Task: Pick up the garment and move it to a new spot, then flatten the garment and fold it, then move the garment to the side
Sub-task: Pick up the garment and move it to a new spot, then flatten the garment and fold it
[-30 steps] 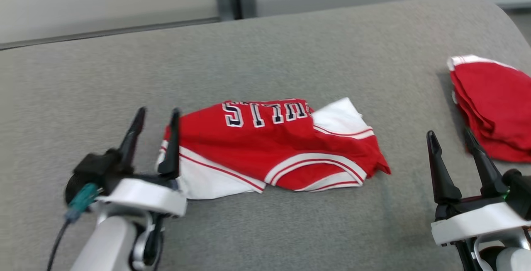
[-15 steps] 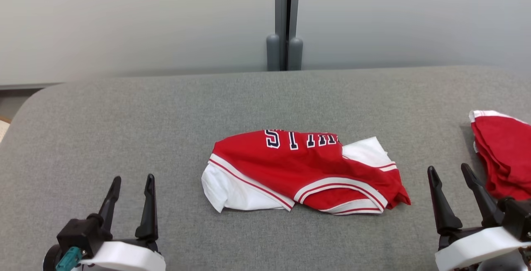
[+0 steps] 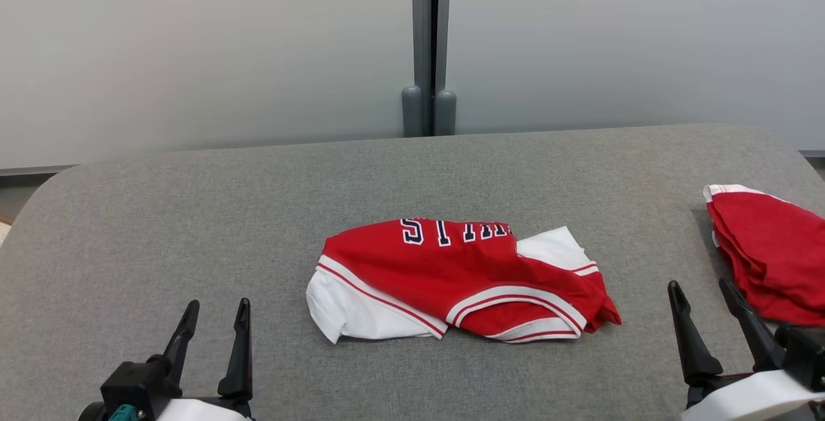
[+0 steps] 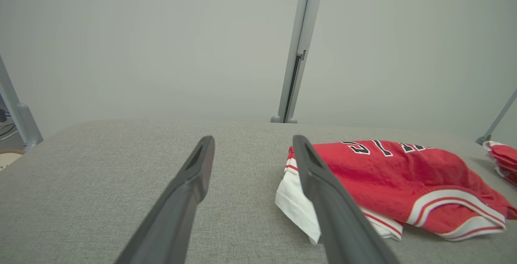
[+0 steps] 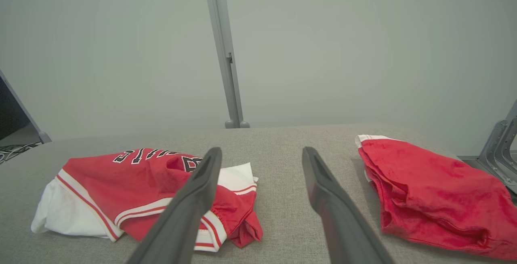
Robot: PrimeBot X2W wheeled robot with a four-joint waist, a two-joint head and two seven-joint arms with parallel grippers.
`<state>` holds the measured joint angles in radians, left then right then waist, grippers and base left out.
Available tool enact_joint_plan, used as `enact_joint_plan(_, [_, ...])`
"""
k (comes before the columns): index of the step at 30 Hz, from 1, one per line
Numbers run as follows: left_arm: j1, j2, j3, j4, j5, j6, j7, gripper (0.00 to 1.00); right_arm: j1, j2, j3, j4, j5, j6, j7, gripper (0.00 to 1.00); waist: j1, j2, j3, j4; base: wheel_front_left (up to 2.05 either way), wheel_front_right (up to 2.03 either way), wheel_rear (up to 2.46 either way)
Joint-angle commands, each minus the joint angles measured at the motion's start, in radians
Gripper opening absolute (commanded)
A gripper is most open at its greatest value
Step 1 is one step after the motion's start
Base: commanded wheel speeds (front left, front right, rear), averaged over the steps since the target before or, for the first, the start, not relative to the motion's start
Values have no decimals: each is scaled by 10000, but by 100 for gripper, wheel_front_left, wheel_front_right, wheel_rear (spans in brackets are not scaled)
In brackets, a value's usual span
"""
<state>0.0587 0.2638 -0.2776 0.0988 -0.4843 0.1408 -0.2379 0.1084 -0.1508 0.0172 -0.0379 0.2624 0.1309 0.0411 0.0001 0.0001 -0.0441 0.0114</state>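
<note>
garment lies lengthwise left to right, lettering farthest.

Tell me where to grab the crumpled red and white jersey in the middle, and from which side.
Take the white corner at the left end of the jersey, coming in low from the robot's left with the open left tool. That corner sticks out past the red bunch as a loose flap, probably thin enough to pinch, and lies nearest that tool.

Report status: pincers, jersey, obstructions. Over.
Left pincer open, empty. Right pincer open, empty. Jersey crumpled on grey table, untouched. Red stack near right pincer, not blocking.
</note>
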Motion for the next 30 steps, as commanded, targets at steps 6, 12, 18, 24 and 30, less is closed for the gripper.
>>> enact_joint_plan(6, [-86, 96, 35, 132, -69, -66, -55, 100, 32, -76, 55, 2, 70, -4, -7, 100, -1, -1, 66, 0, 0, 0, 0])
enact_joint_plan(12, [-219, 107, -4, 226, -74, -118, -64, 100, -9, 4, 34, -30, 1, -4, -34, 100, -1, -1, 96, 45, 0, 0, 0])
enact_joint_plan(18, [-386, 76, -123, 315, -32, -172, -60, 100, 11, 56, 1, -120, -54, -4, 3, 100, -1, -1, 155, 87, 0, 0, 0])
enact_joint_plan(24, [-839, -84, -638, 457, 121, -431, 231, 100, -113, 45, -7, -162, 3, -4, 15, 100, -1, -1, 400, 17, 0, 0, 0])
enact_joint_plan(30, [-2105, -701, -1949, 1024, 444, -1323, 817, 100, -477, 38, 24, -366, -52, -4, 26, 100, -1, -1, 1338, -225, 0, 0, 0])
